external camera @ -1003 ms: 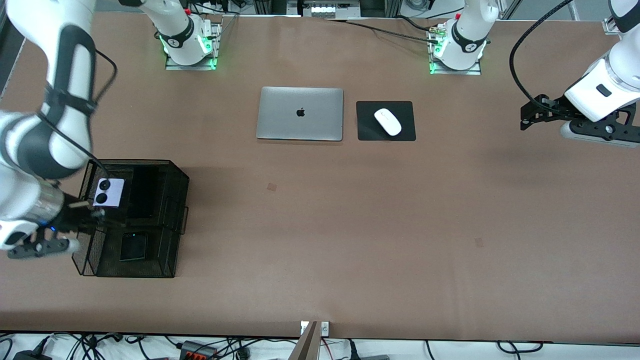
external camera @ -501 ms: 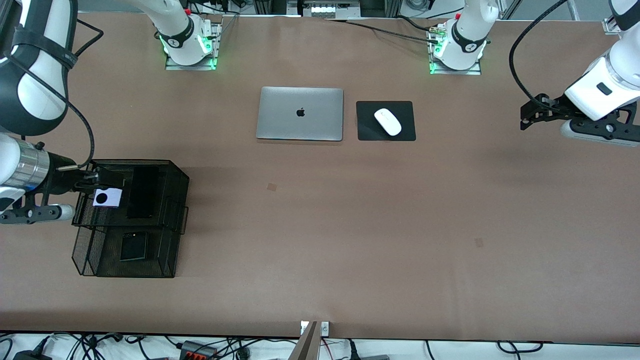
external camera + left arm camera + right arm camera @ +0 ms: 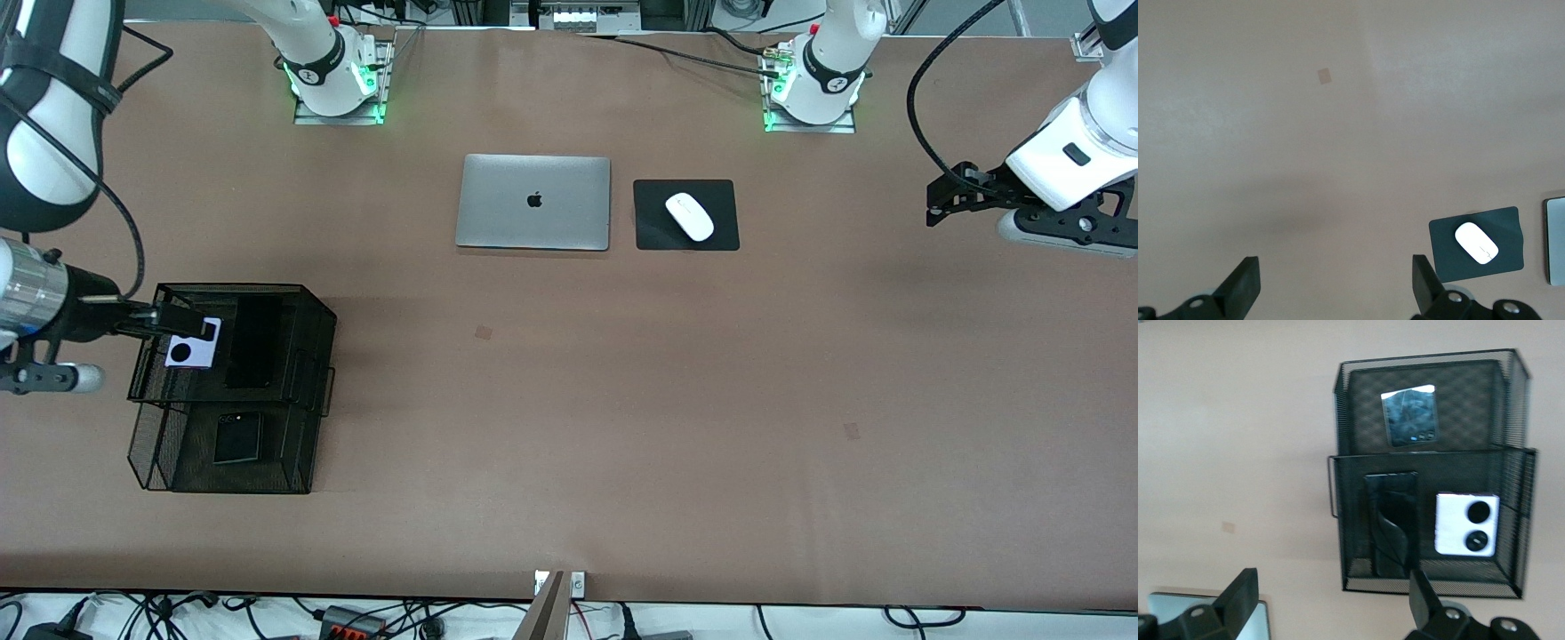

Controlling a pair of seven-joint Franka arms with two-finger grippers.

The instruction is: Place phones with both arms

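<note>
Pinkish-white phone (image 3: 190, 353): in your front view the right gripper (image 3: 182, 321) covers one of its two black circles; the right wrist view shows both.
Right arm: your front view cuts it off at the frame's edge, so only the base, shoulder, wrist and part of the forearm show.
Left arm: also cut by the frame's edge beside the left gripper (image 3: 942, 197).
Long slim black phone (image 3: 1391, 524): its edges are hard to tell from the dark mesh basket (image 3: 1521, 520).
Laptop (image 3: 1556, 241): your left wrist view shows only a sliver at the edge.
Gripper fingertips (image 3: 1418, 590): both wrist views crop the gripper bodies.
</note>
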